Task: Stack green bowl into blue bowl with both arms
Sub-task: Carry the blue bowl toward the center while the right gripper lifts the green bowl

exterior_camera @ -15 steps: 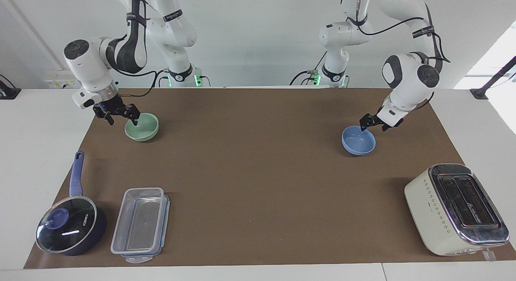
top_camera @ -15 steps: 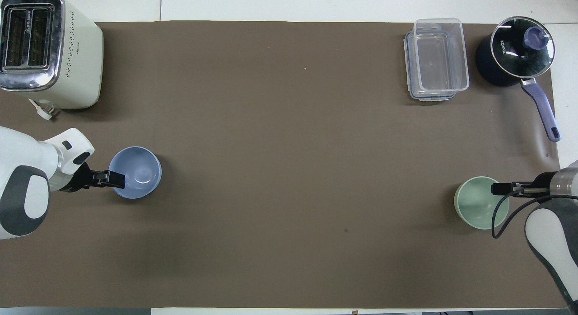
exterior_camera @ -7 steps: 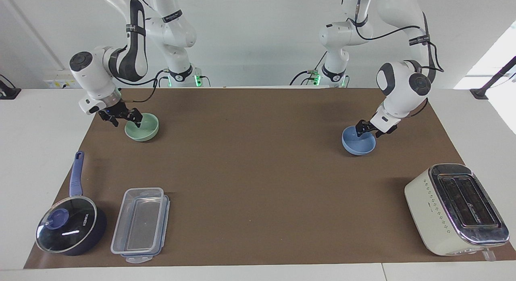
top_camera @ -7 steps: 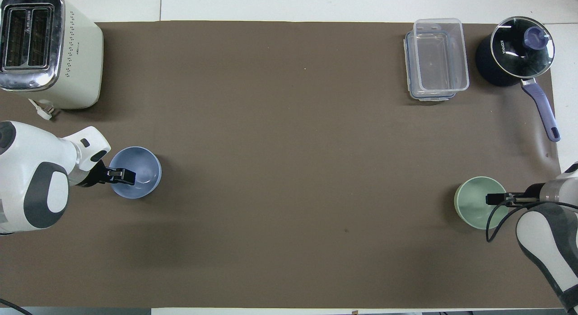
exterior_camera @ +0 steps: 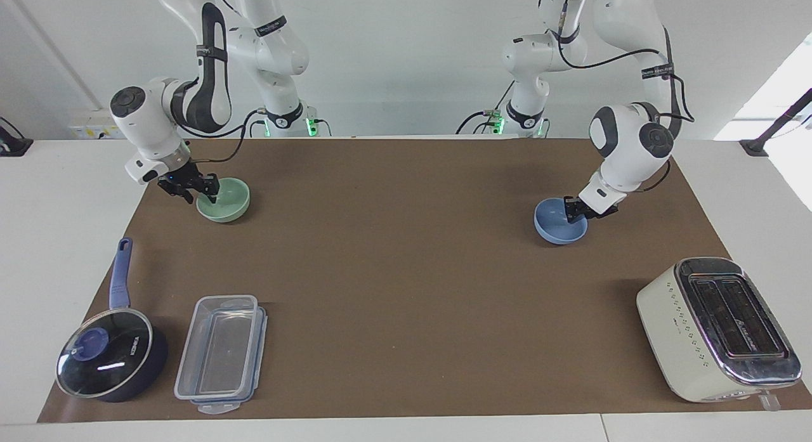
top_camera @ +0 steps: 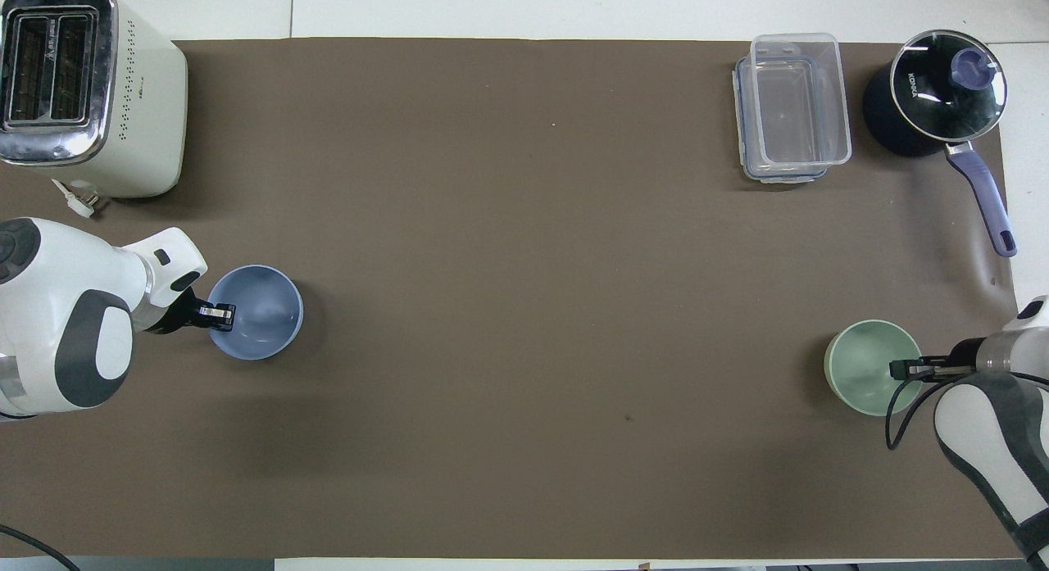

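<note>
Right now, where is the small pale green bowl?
The small pale green bowl sits on the brown mat at the right arm's end, nearer the robots than the lidded saucepan.

Mint-green bowl (exterior_camera: 225,200), cornflower-blue bowl (exterior_camera: 557,221), both plain, on brown mat (exterior_camera: 406,271).

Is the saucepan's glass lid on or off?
On. In the overhead view, the glass lid with its blue knob sits flat over the dark saucepan, covering the opening.

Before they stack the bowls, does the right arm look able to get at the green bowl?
Probably yes: the right gripper sits right at the rim of the green bowl, and nothing stands between them.
</note>
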Available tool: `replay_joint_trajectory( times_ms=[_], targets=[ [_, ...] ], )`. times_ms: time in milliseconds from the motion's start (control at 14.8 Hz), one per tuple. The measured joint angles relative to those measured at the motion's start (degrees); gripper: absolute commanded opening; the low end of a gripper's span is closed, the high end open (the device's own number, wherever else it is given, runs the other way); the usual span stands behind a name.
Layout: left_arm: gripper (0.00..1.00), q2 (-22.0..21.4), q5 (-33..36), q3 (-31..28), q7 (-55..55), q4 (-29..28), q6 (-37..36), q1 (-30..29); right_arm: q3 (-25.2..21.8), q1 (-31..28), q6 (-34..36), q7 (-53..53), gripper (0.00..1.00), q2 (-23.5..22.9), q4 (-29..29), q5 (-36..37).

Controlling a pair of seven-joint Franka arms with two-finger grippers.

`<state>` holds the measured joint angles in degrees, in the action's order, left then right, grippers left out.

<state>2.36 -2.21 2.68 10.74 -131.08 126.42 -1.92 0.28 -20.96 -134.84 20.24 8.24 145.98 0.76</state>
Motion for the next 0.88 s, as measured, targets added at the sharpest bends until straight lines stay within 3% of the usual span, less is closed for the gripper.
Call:
replay_joint_trajectory(
  times_ms=[270,472,675,877],
  targets=[
    [0.0,0.77,-0.22,0.11,0.17,4.59,-4.08,0.11,0.14,0.09,0.27,0.27,0.0,0.07,-0.32,-0.16],
    [0.0,2.9,-1.91,0.4,-4.53,13.06,-13.66,3.21,0.27,0.29,3.66,0.36,0.0,0.8,-2.36,-0.43],
    [0.0,4.79,-5.81,0.85,-17.63,20.79,-19.28,13.02,0.56,0.29,6.52,0.36,0.0,0.87,-5.94,-0.43],
    [0.0,6.18,-8.42,1.24,-31.81,21.69,-17.12,24.49,0.86,1.71,11.15,0.4,0.0,1.07,-11.61,-0.43]
  ],
)
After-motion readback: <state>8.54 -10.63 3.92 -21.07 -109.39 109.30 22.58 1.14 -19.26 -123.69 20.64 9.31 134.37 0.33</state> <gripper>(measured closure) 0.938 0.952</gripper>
